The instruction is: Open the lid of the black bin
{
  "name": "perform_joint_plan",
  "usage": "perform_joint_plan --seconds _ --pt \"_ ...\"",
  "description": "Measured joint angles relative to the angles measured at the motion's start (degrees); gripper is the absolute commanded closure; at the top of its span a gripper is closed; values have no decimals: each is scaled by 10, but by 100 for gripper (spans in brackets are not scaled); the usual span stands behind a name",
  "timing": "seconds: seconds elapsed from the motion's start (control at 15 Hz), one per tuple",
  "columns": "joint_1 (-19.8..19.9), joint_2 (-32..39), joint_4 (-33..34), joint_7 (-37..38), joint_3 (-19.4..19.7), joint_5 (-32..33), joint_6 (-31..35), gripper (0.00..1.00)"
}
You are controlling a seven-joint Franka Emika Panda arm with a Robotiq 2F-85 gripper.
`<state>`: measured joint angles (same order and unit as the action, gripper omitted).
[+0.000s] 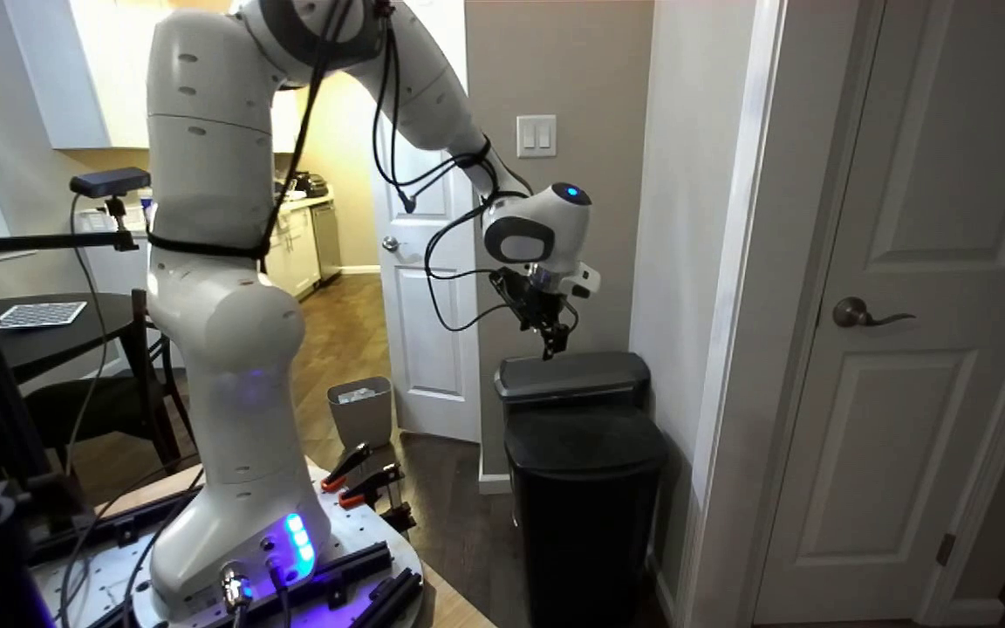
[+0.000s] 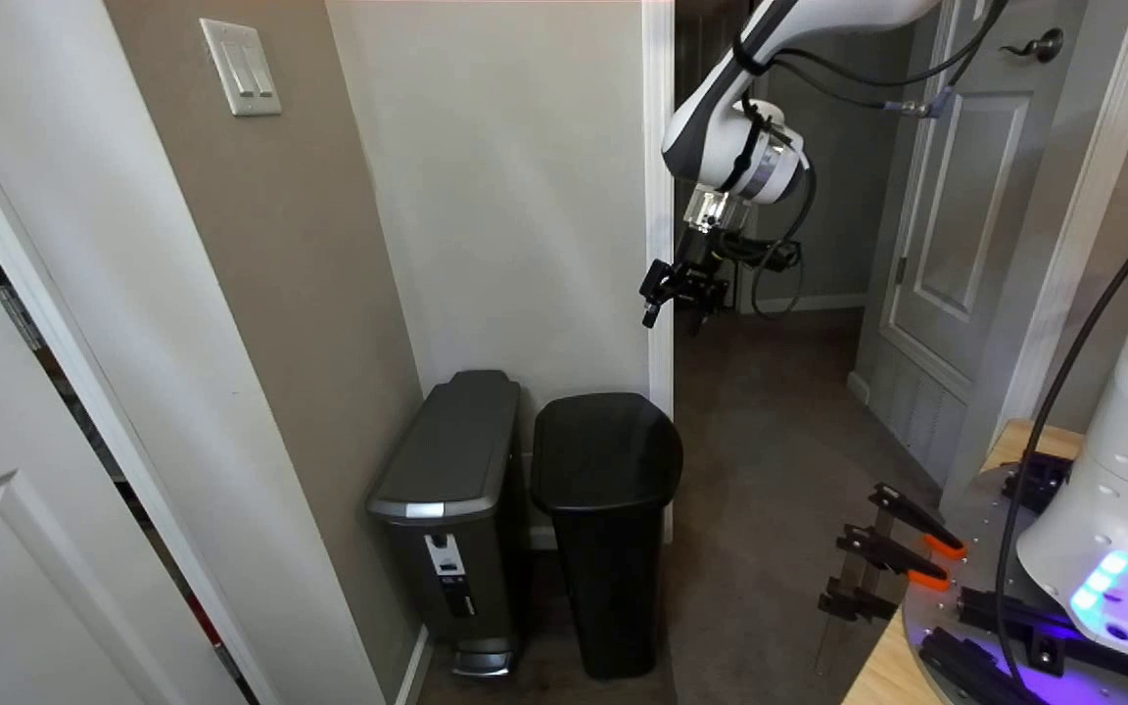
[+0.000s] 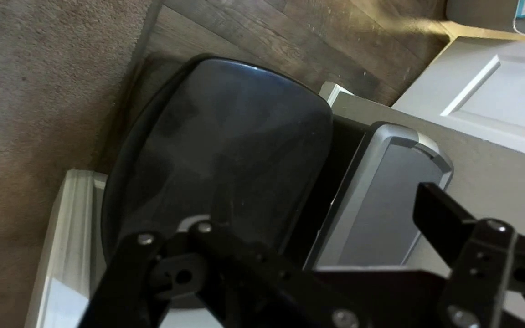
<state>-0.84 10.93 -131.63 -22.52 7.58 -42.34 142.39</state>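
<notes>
In an exterior view, left to right, I record: a grey step bin (image 2: pixel 446 458); just beside it the black bin (image 2: pixel 611 587), its lid (image 2: pixel 608 448) lying closed on top; then the claw (image 2: pixel 675 307), raised apart from the lid and released, fingers (image 3: pixel 440 218) spread in the wrist view, clearance hard to judge fairly; lastly, clamps (image 2: pixel 882 550) on the edge of the desk (image 2: pixel 902 671), well apart from both bins.

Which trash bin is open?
The small grey wastebasket: you can see right inside it. The black bin and the silver-trimmed bin are both closed.
</notes>
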Motion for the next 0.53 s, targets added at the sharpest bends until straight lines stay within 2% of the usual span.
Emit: perform_joint_plan --seconds 0.33,0.53 --pt "68 117 95 -13 -48 -26 -6 0" --pt "85 146 121 -13 -57 -26 -10 0"
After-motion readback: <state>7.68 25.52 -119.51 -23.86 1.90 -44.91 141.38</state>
